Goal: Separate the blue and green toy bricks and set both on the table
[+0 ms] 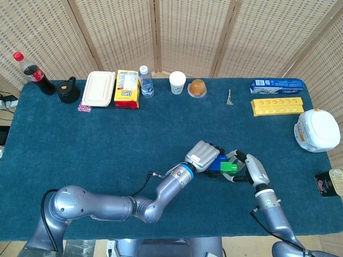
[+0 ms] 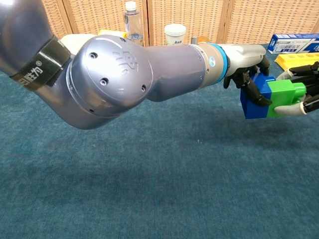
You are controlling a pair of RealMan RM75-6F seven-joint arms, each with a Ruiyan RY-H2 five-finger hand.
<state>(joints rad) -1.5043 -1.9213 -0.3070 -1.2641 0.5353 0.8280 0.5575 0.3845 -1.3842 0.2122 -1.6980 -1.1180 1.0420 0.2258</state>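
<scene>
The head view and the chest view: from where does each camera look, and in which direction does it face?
Head view: sits high and looks down on the table, showing both arms, the left hand and the right hand.
Chest view: sits low and looks forward across the table, with the left arm filling much of the frame.
Both show the left hand holding the blue brick and the right hand's fingers around the green brick.
</scene>
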